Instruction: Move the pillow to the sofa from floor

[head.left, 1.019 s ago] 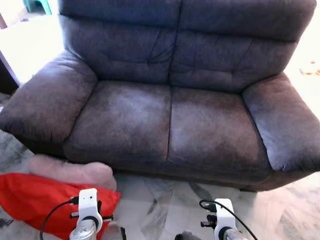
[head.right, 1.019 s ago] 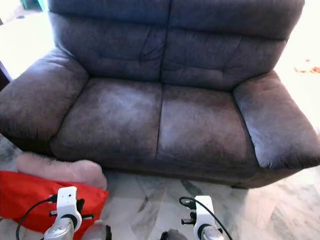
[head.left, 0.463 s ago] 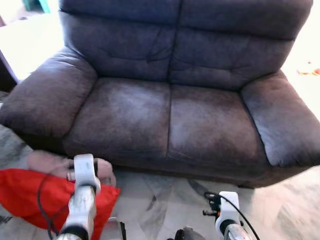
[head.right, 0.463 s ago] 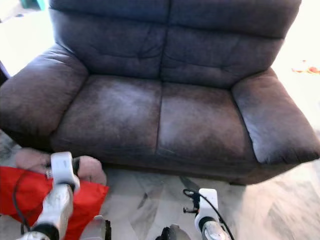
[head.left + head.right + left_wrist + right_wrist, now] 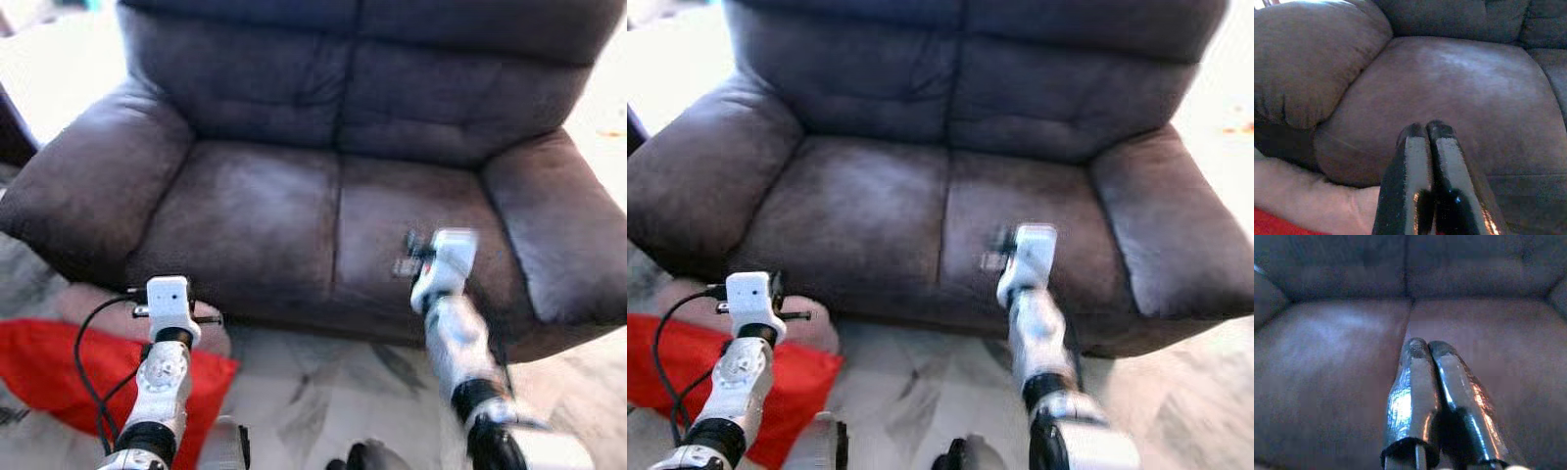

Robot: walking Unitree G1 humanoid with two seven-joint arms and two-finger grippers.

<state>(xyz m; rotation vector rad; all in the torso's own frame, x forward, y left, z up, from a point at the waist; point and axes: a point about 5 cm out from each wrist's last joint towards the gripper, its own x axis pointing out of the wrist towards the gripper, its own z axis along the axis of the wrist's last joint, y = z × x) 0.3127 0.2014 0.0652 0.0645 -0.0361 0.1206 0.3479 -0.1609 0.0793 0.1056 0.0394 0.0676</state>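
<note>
A pale pink pillow [image 5: 90,303] lies on the floor against the sofa's front left corner, partly behind my left arm. A red cushion [image 5: 54,367] lies on the floor beside it, nearer to me. The dark grey-brown two-seat sofa [image 5: 255,211] stands straight ahead with bare seats. My left gripper [image 5: 1426,128] is shut and empty, held just above the pink pillow [image 5: 1308,196] and aimed at the left seat. My right gripper [image 5: 1422,344] is also shut and empty, raised in front of the right seat cushion.
Marbled floor tiles [image 5: 313,382] run in front of the sofa. Wide padded armrests [image 5: 83,191] close off both ends of the seat. A dark piece of furniture [image 5: 12,137] stands at the far left edge.
My right arm has swung up from low near the floor to seat height before the sofa. The left arm has risen too and is still moving. The camera has tipped slightly down.
</note>
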